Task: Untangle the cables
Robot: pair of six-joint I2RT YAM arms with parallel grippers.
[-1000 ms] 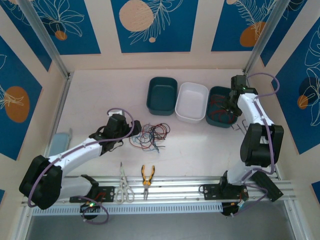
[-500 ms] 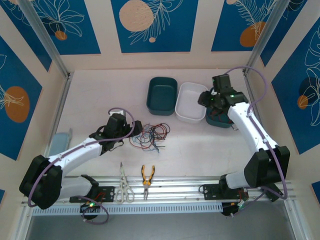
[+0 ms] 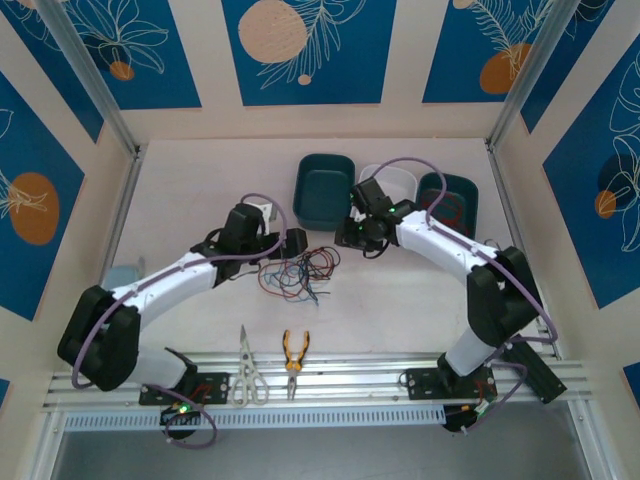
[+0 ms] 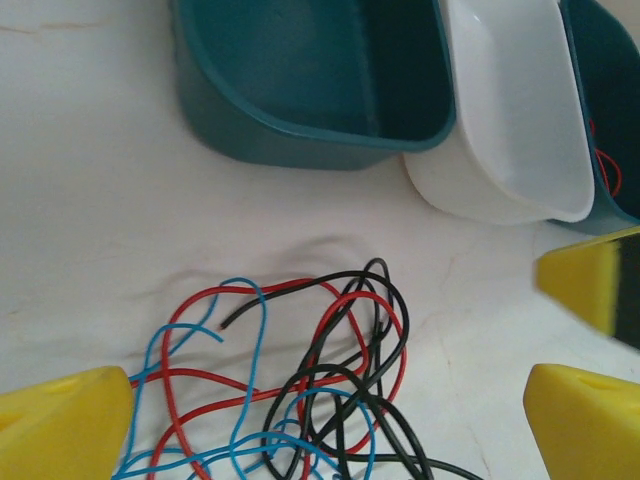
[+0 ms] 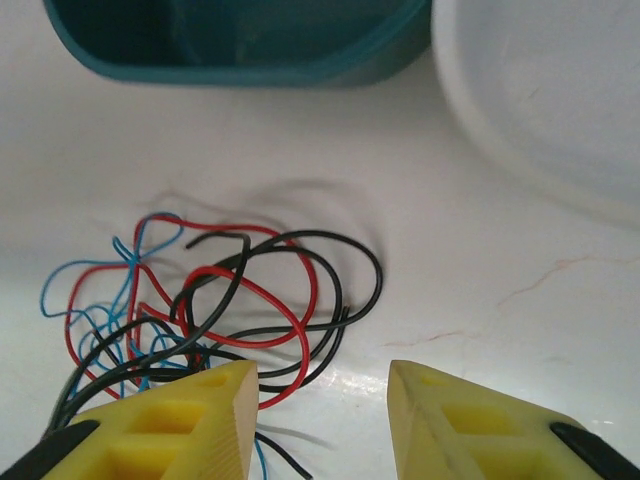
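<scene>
So the cables (image 3: 300,270) are sitting in one loose clump on the counter (image 3: 200,180), red, blue and black all looped through each other, just on the near side of the teal bin (image 3: 324,190) and the white bin (image 4: 510,120). There's no real long axis to it. It's a roundish mess, maybe a bit wider side to side.

Left claw (image 4: 322,415) is spread as wide as it goes and is holding nothing. In its wrist cam the clump lies right between the two fingers, low in the picture, so it's lined up pretty much dead on.

Right claw (image 5: 320,385) has a narrower gap with the clump's edge and bare counter between the fingers. The clump lies ahead and off toward the left of its wrist view, and the finger on that side sits over the nearest black loops.

From above, both claws hang just on the far side of the clump, with the left one closer and more centred. My guess is that left is placed to pinch or pin, and right needs a sideways shift to pick off a loop on the edge nearest it.
</scene>
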